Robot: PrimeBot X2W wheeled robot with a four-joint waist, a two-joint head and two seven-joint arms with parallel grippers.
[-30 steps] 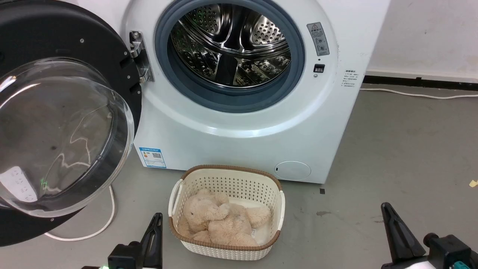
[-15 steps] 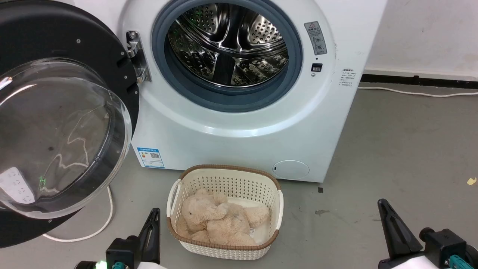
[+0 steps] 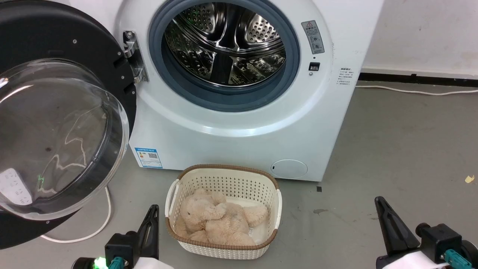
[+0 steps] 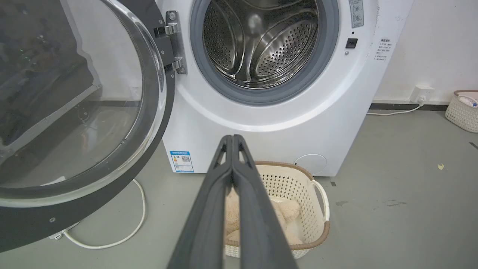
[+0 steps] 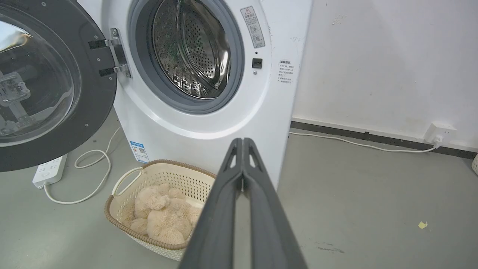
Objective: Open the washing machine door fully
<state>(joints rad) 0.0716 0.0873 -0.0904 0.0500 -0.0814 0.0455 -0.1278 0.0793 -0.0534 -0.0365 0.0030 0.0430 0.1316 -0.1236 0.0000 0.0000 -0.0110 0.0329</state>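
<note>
1. Door: the washing machine door (image 3: pixel 63 123) is swung wide open to the left of the washing machine (image 3: pixel 231 142). It hangs on the metal hinge (image 3: pixel 132 56) at the left edge of the drum mouth. Its inner face, black ring and bulging clear glass bowl, is turned toward the head camera.
2. The drum (image 3: pixel 224 41) is uncovered, shiny perforated steel inside a grey rubber ring.
3. The left gripper (image 4: pixel 232 140) sits low at the lower left of the head view. Its fingers are pressed tight together with nothing between them. It is well apart from the door, below its lower edge.
4. The right gripper (image 5: pixel 242 141) is at the lower right of the head view, also clenched and holding nothing. It is well apart from the machine.
5. A basket (image 3: pixel 227 167) stands on the floor (image 3: pixel 392 149) just in front of the machine, between the two grippers. A beige plush toy (image 3: pixel 216 222) lies in it.
6. A white cable (image 3: pixel 101 220) loops on the floor under the door and runs to a power strip (image 5: pixel 48 170).
7. A small round flap (image 3: pixel 289 168) sits low on the right of the machine front.
</note>
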